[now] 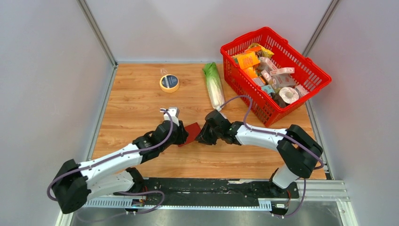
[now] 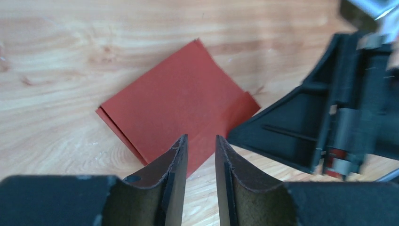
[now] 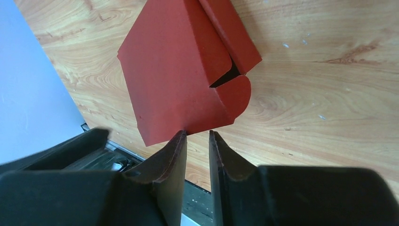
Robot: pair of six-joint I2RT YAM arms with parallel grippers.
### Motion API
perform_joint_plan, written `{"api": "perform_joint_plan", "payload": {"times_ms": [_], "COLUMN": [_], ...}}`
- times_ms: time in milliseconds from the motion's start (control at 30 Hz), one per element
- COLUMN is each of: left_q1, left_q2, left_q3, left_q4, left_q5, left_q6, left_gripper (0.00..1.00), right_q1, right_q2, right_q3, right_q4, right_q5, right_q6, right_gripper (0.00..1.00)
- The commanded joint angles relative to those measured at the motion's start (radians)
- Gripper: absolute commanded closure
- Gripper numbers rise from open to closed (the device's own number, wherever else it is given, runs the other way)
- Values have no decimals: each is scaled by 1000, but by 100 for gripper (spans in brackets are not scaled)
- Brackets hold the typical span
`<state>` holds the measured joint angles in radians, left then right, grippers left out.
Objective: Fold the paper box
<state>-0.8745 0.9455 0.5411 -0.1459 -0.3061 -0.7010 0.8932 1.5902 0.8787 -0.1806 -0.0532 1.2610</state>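
Paper box: one paper box (image 1: pixel 192 132), dark red, lies on the table (image 1: pixel 136 103) near its middle, a little toward the near edge and between the two arms.
Box shape: mostly flattened, with layered edges at its left side. The right wrist view shows a rounded tab and a long flap (image 3: pixel 230 33) parted by a dark slit, so the folding looks unfinished.
Left end effector: the left end effector (image 2: pixel 200 137) hovers over the left side of the box. Its jaws stand slightly apart with nothing between them, so it grips nothing.
Right end effector: the right end effector (image 3: pixel 196 133) has its tips at the box's corner, with a narrow gap showing only wood. It is parted and not clamped on the card.
Why placed so: the box sits where both arms reach it, one from each side. This probably lets one steady a panel while the other turns a flap.
Basket: one red basket (image 1: pixel 314 71) sits at the far right, out of the working area.
Basket contents: many packets, too crowded to count.
Tape: one roll of tape (image 1: pixel 169 83), far left of centre.
Vegetable: one bagged leafy vegetable (image 1: pixel 214 87), just left of the basket.
Arms: two.
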Motion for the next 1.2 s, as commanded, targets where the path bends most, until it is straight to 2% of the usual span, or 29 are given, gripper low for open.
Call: {"api": "perform_joint_plan", "payload": {"times_ms": [0, 133, 167, 267, 300, 400, 500, 633, 667, 767, 933, 1033, 1133, 1167], "left_q1": [32, 43, 45, 49, 49, 49, 49, 49, 49, 49, 49, 48, 49, 49], "left_q2": [116, 205, 214, 234, 236, 236, 230, 211, 210, 207, 207, 203, 191, 187], "left_q3": [-35, -76, -87, -125, -141, -168, -185, -207, -211, -216, -211, -205, -199, -198], "left_q4": [193, 253, 265, 299, 299, 312, 310, 307, 307, 298, 298, 289, 276, 269], "left_q5": [105, 93, 94, 91, 82, 82, 82, 70, 67, 62, 73, 82, 85, 85], "left_q6": [9, -5, -12, -37, -48, -66, -80, -97, -98, -100, -84, -80, -81, -80], "left_gripper": [66, 70, 71, 71, 72, 72, 72, 73, 73, 73, 73, 73, 73, 73], "right_q1": [-11, -22, -25, -72, -120, -183, -209, -208, -208, -206, -206, -203, -204, -206], "right_q2": [-4, -42, -74, -91, -84, -36, 14, 103, 135, 195, 255, 213, 160, 154], "right_q3": [-7, -7, -18, -11, -3, 46, 142, 206, 209, 206, 171, 164, 184, 209], "right_q4": [43, 32, 35, 61, 70, 64, 24, 65, 84, 118, 145, 112, 49, 21], "right_q5": [-2, -51, -62, -212, -346, -541, -595, -626, -623, -599, -524, -472, -433, -409], "right_q6": [-95, -225, -270, -471, -510, -615, -672, -678, -675, -680, -709, -741, -808, -833], "right_gripper": [72, 69, 65, 54, 52, 50, 51, 62, 71, 82, 83, 82, 73, 65]}}
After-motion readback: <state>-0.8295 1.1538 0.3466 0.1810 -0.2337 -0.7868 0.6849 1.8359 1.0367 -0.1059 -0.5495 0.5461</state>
